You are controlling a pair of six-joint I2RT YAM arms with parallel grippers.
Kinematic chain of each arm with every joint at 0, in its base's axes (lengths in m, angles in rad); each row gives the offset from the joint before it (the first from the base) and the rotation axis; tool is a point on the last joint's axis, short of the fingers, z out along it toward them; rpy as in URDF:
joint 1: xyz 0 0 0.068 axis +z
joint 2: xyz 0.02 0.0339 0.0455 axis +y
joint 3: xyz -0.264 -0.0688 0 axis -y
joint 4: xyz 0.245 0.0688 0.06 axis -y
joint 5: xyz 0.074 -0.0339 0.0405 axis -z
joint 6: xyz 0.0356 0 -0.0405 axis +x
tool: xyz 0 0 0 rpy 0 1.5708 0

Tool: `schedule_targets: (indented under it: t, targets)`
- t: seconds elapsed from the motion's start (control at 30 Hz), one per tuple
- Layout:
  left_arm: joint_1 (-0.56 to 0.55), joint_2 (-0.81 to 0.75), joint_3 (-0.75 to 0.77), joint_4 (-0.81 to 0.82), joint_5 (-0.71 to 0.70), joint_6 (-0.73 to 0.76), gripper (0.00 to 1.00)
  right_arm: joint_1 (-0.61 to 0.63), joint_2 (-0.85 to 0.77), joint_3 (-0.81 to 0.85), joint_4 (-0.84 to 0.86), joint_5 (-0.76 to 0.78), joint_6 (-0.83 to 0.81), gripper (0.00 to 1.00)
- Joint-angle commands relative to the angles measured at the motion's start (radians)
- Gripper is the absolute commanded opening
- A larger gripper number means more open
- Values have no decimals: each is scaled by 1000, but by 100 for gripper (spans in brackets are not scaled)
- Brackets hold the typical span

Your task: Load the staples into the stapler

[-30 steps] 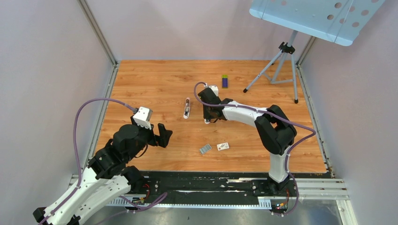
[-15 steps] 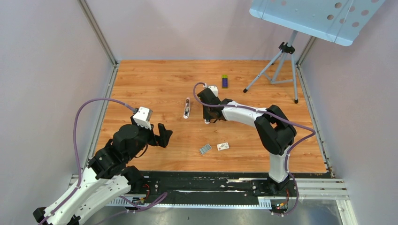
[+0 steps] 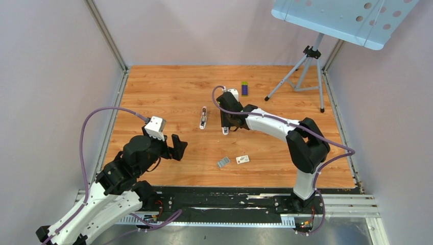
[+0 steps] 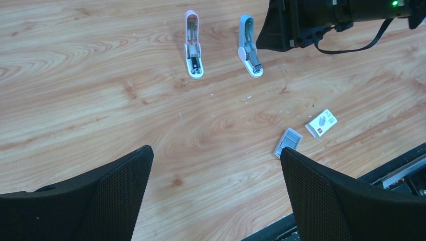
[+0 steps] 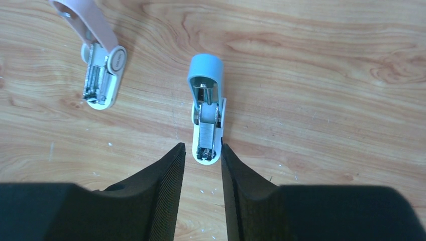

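Two staplers lie opened flat on the wooden table: a blue stapler (image 5: 207, 108) and a pink one (image 5: 100, 68). My right gripper (image 5: 202, 146) is open a narrow way, and the blue stapler's near white end lies below its fingertips (image 5: 173, 160). From above, the right gripper (image 3: 225, 125) is over the blue stapler (image 3: 225, 131), with the pink stapler (image 3: 203, 118) to its left. The staples (image 3: 223, 163), a small grey ridged block (image 4: 288, 141), lie nearer the front. My left gripper (image 4: 217, 150) hovers wide open and holds nothing.
A small white card (image 3: 243, 160) lies just right of the staples. A purple-and-green box (image 3: 244, 88) sits farther back. A tripod (image 3: 306, 71) with a blue perforated tray stands at the back right. Walls close in the table on both sides.
My right gripper's jaws have risen and opened a little above the blue stapler's end, and the right arm's elbow has swung slightly to the right. The left arm has not moved.
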Motion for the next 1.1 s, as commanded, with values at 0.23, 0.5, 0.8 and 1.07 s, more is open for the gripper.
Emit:
schedule_targets:
  t: [0.23, 0.5, 0.8, 1.07]
  targets:
    - [5, -5, -11, 5, -32, 8, 100, -34, 3, 50, -20, -30, -99, 52]
    - [6, 2, -11, 4, -38, 7, 100, -53, 45, 59, -11, -20, -101, 48]
    - [6, 1, -10, 3, -38, 7, 100, -66, 80, 67, -5, -18, -102, 42]
    - [6, 1, -10, 2, -35, 9, 100, -71, 105, 76, 9, -32, -97, 42]
